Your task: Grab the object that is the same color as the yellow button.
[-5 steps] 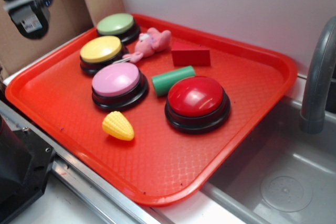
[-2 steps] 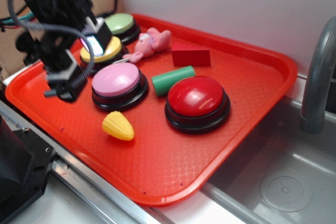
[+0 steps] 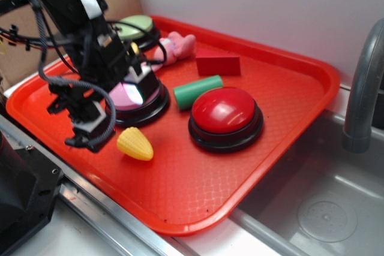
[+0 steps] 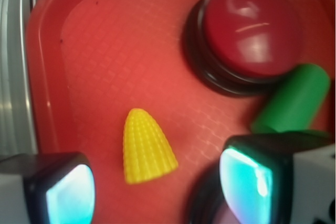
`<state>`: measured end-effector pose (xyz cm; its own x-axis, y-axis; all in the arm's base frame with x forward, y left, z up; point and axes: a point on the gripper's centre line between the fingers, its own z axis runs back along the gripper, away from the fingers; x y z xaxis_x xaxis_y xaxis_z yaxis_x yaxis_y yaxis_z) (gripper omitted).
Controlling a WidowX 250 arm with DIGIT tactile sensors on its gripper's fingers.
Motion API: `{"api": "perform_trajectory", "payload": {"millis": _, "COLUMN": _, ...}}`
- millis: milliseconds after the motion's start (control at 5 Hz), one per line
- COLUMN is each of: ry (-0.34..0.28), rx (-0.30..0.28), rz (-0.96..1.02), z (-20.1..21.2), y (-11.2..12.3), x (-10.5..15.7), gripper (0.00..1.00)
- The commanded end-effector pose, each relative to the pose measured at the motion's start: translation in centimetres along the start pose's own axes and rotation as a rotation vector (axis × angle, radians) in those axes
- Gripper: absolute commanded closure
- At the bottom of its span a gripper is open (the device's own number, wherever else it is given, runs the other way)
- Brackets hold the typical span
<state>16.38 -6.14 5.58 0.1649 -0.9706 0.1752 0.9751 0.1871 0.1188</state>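
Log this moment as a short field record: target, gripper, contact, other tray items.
target: toy corn cob, lying on the red tray
gripper: open, above the tray, corn between and just ahead of the fingers
contact: none visible
buttons: red, pink partly hidden by the arm, green
other items: green cylinder, red block, pink plush toy
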Motion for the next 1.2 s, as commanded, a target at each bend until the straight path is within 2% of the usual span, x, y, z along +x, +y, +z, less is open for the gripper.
{"api": "perform_trajectory", "payload": {"millis": 0, "ry": 0.043, "rx": -0.002, "rz": -0.021, "z": -3.5, "y": 1.1, "x": -0.4, "gripper": 0.0}}
{"api": "perform_trajectory", "payload": {"millis": 200, "ry": 0.037, "rx": -0.034, "rz": -0.036, "z": -4.3, "y": 0.9, "x": -0.4, "gripper": 0.0}}
{"api": "perform_trajectory", "payload": {"millis": 400, "ry": 0.026, "rx": -0.035, "rz": -0.041, "z": -4.8, "y": 0.7, "x": 0.0, "gripper": 0.99}}
{"api": "perform_trajectory", "payload": {"millis": 600, "ry": 0.006, "rx": -0.039, "rz": -0.039, "z": -4.6, "y": 0.7, "x": 0.1, "gripper": 1.0}}
{"api": "perform_trajectory", "payload": {"millis": 800, "ry": 0.015, "rx": -0.063, "rz": 0.023, "z": -3.0, "y": 1.1, "x": 0.3, "gripper": 1.0}}
{"api": "perform_trajectory", "payload": {"millis": 1000, "ry": 0.076, "rx": -0.061, "rz": 0.271, "z": 0.3, "y": 1.8, "x": 0.8, "gripper": 1.0}}
